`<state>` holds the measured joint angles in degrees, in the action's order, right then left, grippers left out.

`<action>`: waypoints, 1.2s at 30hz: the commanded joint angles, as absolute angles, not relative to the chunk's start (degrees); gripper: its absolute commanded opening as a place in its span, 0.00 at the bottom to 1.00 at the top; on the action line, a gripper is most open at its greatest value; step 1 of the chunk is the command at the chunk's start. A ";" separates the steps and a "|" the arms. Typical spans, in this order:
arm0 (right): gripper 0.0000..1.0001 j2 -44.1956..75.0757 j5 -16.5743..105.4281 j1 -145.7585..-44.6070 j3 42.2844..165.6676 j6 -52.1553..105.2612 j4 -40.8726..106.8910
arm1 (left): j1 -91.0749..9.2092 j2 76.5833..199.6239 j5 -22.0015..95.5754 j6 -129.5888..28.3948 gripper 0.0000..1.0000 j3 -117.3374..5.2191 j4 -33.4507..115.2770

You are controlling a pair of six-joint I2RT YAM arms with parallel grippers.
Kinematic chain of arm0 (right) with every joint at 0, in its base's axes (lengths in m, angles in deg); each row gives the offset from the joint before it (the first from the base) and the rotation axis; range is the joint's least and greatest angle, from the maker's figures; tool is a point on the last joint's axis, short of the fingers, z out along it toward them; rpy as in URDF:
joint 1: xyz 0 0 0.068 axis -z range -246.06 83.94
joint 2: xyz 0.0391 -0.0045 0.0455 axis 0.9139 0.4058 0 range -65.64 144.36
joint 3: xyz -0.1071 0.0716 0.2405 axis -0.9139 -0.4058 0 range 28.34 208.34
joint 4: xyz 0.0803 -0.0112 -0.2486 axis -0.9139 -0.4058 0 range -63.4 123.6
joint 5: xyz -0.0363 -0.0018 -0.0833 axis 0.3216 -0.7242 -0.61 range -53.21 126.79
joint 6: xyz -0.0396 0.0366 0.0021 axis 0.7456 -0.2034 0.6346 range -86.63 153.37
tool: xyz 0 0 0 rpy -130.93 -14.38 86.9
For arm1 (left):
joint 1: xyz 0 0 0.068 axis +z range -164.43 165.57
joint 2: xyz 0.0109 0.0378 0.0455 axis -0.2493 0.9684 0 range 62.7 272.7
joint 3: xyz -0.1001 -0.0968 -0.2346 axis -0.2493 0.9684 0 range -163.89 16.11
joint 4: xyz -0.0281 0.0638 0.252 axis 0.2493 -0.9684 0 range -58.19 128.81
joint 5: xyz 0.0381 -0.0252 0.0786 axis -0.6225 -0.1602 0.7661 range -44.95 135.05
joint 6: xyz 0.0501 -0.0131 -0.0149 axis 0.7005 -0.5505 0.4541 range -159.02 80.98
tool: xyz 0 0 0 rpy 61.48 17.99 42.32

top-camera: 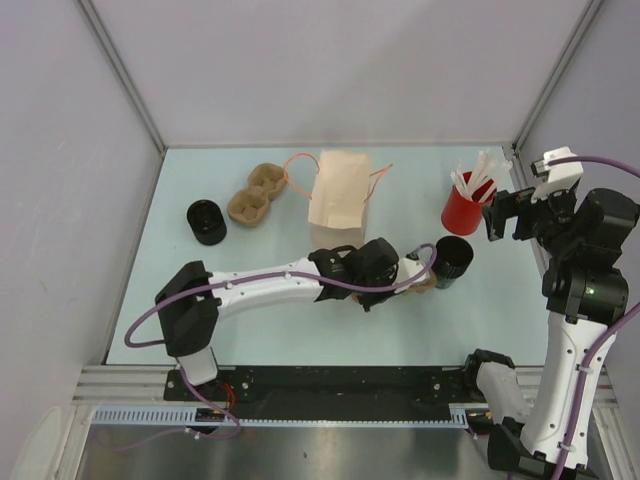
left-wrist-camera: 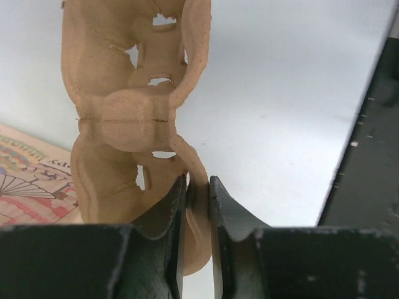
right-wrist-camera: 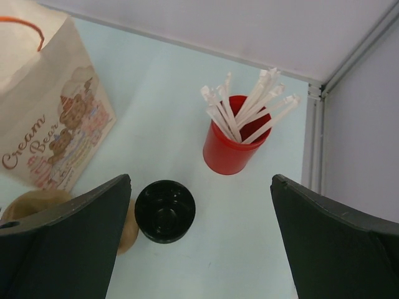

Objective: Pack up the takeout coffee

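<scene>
Top view: left tool (top-camera: 410, 272) holds a brown moulded-pulp cup carrier (top-camera: 425, 284) right of centre, just beside a taller glossy-rimmed black cup (top-camera: 453, 262). The takeout coffee (top-camera: 206, 221), a short black lidded cup, stands at the left, well apart.
Left wrist: tool clamped on the carrier's rim.
Right wrist: right tool (right-wrist-camera: 201, 180) wide apart, empty.
Step, as I judge it: positioning the carrier. Next: set it flat, then fetch the coffee.

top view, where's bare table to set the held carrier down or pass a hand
Bare: the back strip between paper bag and red cup; the near-right table in front of the tall black cup. Crowded: around the left claw and its carrier beside that cup.
</scene>
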<state>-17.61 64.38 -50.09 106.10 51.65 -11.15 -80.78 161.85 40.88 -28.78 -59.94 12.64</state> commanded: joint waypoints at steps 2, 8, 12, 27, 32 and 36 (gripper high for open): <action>1.00 -17.57 67.20 -53.13 105.07 52.88 -12.01 | -77.81 163.07 44.96 -31.46 0.03 -59.65 14.20; 1.00 -17.39 64.39 -57.44 104.19 52.44 -11.40 | -75.87 164.91 44.79 -31.37 0.04 -59.74 14.55; 1.00 -17.21 61.84 -60.86 103.75 52.18 -11.31 | -75.35 166.05 47.85 -31.37 0.04 -59.39 14.64; 1.00 -13.79 58.85 -65.88 101.99 49.72 -8.15 | -69.01 173.52 52.08 -38.31 0.04 -67.20 11.57; 1.00 -12.30 56.31 -68.69 101.99 49.01 -6.83 | -69.01 175.98 48.14 -38.67 0.17 -71.51 10.16; 1.00 -11.50 54.46 -69.48 101.99 48.31 -5.68 | -69.01 175.55 45.49 -38.58 0.45 -73.27 10.07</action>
